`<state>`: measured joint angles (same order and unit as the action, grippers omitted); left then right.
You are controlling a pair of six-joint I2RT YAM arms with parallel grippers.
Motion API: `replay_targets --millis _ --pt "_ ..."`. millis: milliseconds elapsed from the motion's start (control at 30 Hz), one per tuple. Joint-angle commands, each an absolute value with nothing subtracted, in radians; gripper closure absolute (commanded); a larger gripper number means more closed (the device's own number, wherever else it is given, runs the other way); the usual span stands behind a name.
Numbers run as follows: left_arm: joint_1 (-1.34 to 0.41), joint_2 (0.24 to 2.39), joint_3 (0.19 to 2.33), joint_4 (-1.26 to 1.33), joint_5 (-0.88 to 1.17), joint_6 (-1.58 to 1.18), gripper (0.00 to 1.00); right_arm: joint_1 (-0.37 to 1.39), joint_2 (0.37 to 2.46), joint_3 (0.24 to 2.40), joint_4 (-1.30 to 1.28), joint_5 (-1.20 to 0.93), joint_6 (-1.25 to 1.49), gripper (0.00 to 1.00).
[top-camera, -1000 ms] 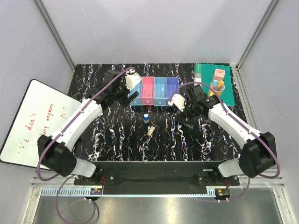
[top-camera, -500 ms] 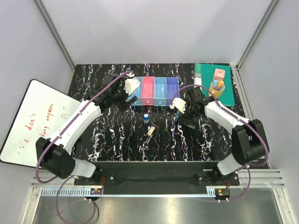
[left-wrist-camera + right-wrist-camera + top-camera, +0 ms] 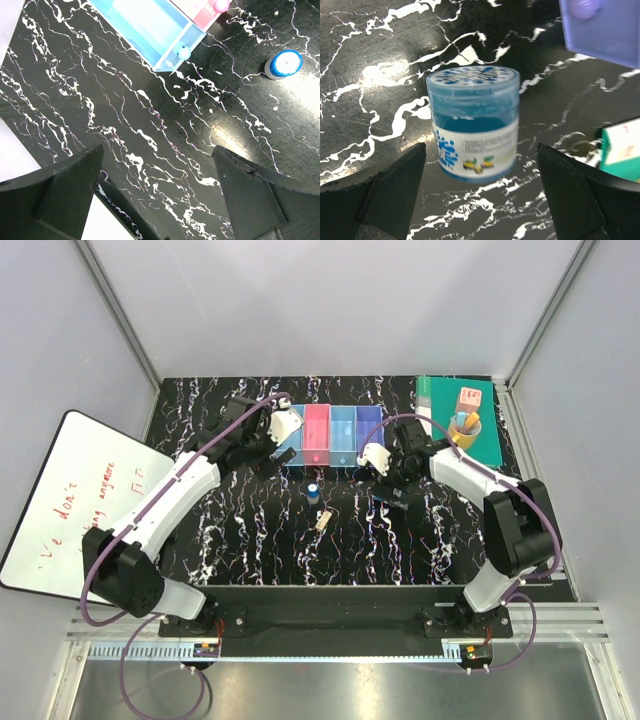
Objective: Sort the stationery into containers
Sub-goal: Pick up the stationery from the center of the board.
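Here's the black, white-veined bench (image 3: 250,550), with a whiteboard (image 3: 70,500) leaning just off its left edge. At the far right corner lies a green book (image 3: 440,405), and on it stand a yellow mug (image 3: 463,430) and a pink cube (image 3: 467,398).

The left arm (image 3: 170,495) reaches in from the near left corner, the right arm (image 3: 470,475) from the near right. Both point at the middle of the far edge, where the four containers (image 3: 330,430) sit side by side: light blue, pink, blue, purple.

The left jaws are spread wide and grip nothing. They hang over bare bench just beside the near left corner of the light blue container (image 3: 150,30).

The right jaws are wide too, one finger (image 3: 395,195) on each side of a round blue jar (image 3: 472,115). The jar stands upright on the bench on the near side of the purple container (image 3: 605,30), with a clear gap to each finger. A teal-and-white packet (image 3: 622,150) shows at the edge of the right wrist view.

A blue cylinder (image 3: 313,491) with a pale top stands on the near side of the pink container, apart from it. A tiny pale clip (image 3: 322,521) lies a little closer to the near edge.
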<state>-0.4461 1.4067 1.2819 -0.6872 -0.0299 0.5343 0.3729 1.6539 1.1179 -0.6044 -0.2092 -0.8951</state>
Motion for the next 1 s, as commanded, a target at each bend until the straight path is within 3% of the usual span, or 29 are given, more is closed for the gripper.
replay_targets --millis 0,267,400,500,533,667,967 --pt "-0.449 1.41 1.293 -0.667 -0.015 0.554 0.01 0.371 1.689 1.141 -0.577 -0.256 -0.881 0.0" --pt "-0.449 1.42 1.301 -0.664 -0.014 0.568 0.01 0.364 1.744 1.126 -0.542 -0.25 -0.877 0.03" --pt "-0.449 1.427 1.31 -0.661 -0.012 0.571 0.01 0.36 1.772 1.134 -0.54 -0.252 -0.867 0.21" --pt "-0.448 1.428 1.315 -0.663 -0.015 0.575 0.01 0.36 1.773 1.129 -0.538 -0.245 -0.864 0.49" --pt "-0.448 1.427 1.316 -0.663 -0.015 0.578 0.01 0.359 1.772 1.127 -0.538 -0.236 -0.862 0.64" --pt "-0.448 1.43 1.321 -0.661 -0.009 0.578 0.01 0.36 1.761 1.127 -0.538 -0.213 -0.851 0.88" --pt "-0.448 1.45 1.382 -0.67 0.096 0.499 0.01 0.365 1.559 1.143 -0.512 -0.155 -0.798 1.0"
